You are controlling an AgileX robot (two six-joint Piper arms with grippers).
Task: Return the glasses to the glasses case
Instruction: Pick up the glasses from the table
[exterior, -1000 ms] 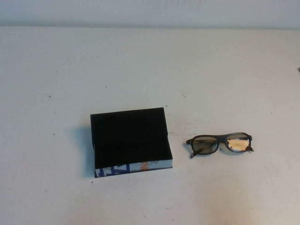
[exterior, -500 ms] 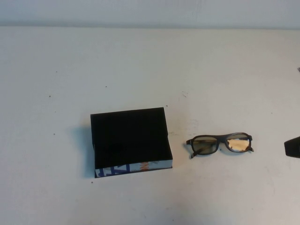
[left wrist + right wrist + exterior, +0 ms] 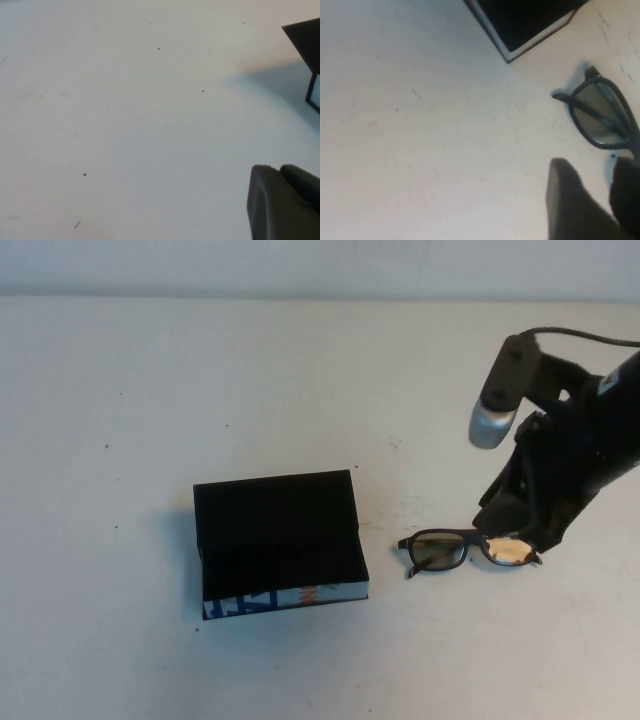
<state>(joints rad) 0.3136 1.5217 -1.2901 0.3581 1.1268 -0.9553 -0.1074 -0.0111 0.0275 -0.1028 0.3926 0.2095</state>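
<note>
The glasses [image 3: 466, 548] lie on the white table, lenses toward the front, to the right of the glasses case [image 3: 278, 535], a black box with a printed white front side. My right gripper [image 3: 512, 526] hangs just over the right lens and hides its top rim. In the right wrist view the gripper [image 3: 596, 172] is open by a narrow gap with nothing in it, and the glasses [image 3: 600, 116] lie just beyond its tips. A corner of the case [image 3: 530, 20] shows there too. My left gripper [image 3: 278, 169] is shut over bare table, with the case [image 3: 306, 36] off to one side.
The white tabletop [image 3: 150, 390] stretches all around the case and the glasses, with only small dark specks on it. The right arm's silver-capped camera [image 3: 492, 424] stands above the glasses. The table's far edge [image 3: 300, 297] meets a pale wall.
My right arm has come in from the right edge and now stands over the right end of the glasses. Its fingers have parted a little. Glasses and case have not moved.
</note>
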